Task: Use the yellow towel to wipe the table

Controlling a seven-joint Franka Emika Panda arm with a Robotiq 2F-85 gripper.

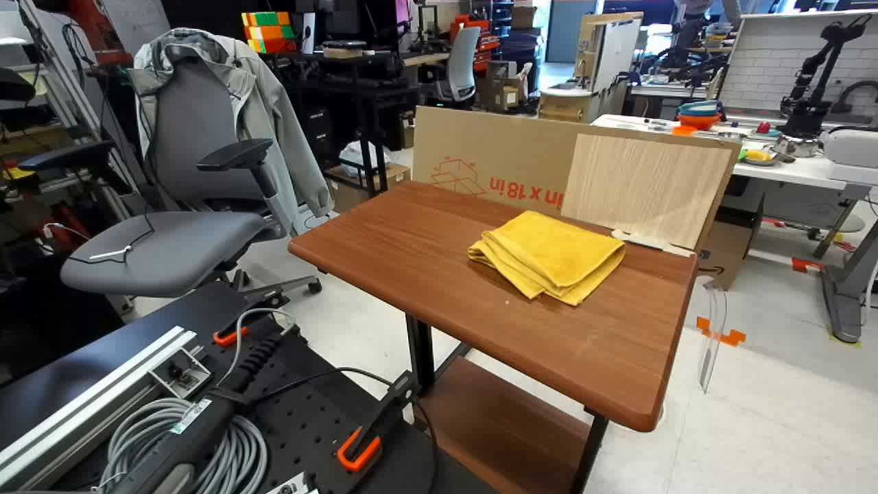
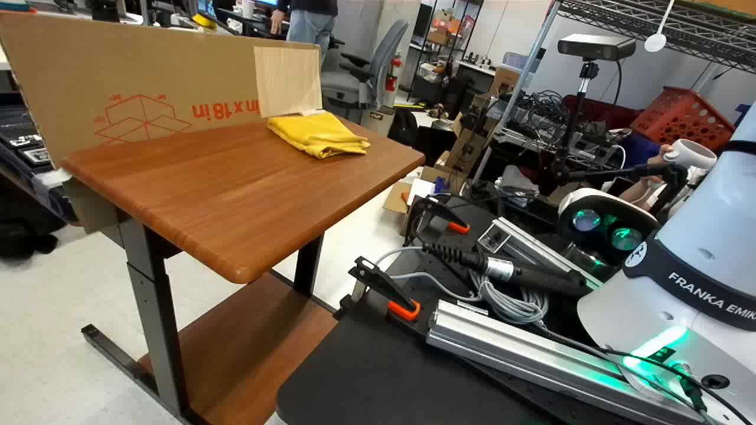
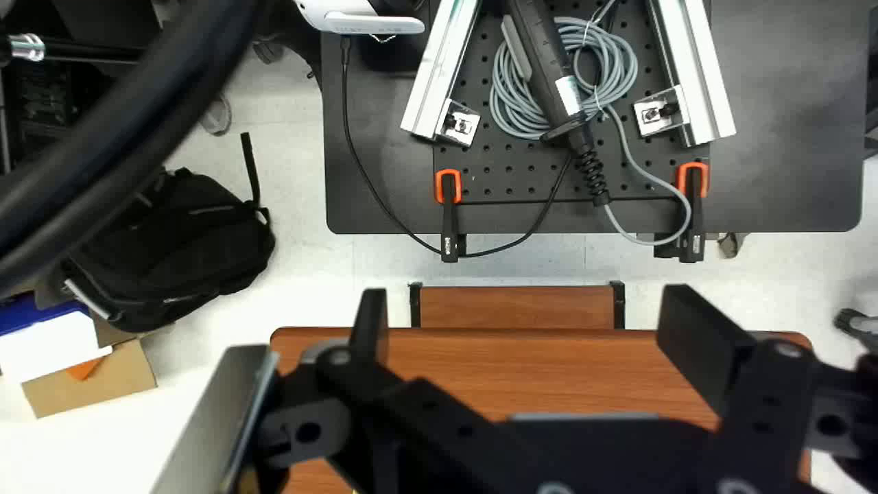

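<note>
The yellow towel lies folded in a loose pile on the brown wooden table. In an exterior view the towel sits near the back edge of the table, beside the light wood board. My gripper shows only in the wrist view. Its two black fingers are wide apart with nothing between them, high over the table. In the wrist view the towel is almost wholly hidden behind the gripper body. The gripper is outside both exterior views.
A cardboard sheet and a light wood board stand along the table's back edge. A black robot bench with orange clamps, a cable coil and aluminium rails faces the table across a floor gap. A grey chair stands nearby.
</note>
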